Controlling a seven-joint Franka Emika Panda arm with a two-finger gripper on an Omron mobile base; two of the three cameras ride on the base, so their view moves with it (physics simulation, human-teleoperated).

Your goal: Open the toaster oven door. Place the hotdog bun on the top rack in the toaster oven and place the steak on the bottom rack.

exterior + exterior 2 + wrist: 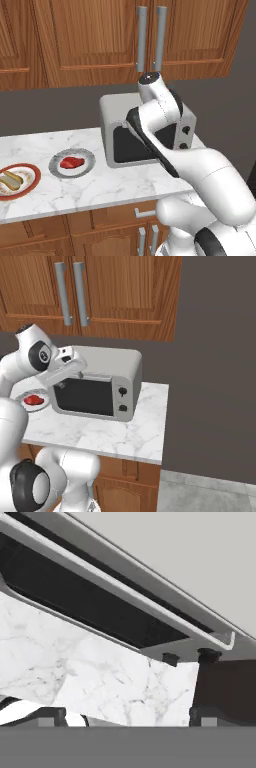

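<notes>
Toaster oven door (84, 397) shut, on counter (125, 436) at our 12 o'clock. Gripper (75, 372) above handle (115, 587), spread unclear, nothing held. We judge: door-opening step; next, hook handle, pull down. Steak (71, 162), hotdog bun (11, 179) wait at 9 o'clock.

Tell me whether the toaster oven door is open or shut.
Shut. The door sits flush against the toaster oven, its dark glass upright, and the gripper is up by its top edge.

The white marble tabletop (100, 187) carries the toaster oven (112, 112) at its right end. To the left of it lie a grey plate (87, 165) with the steak (71, 162) and a red-rimmed plate (31, 186) with the hotdog bun (11, 180).
</notes>
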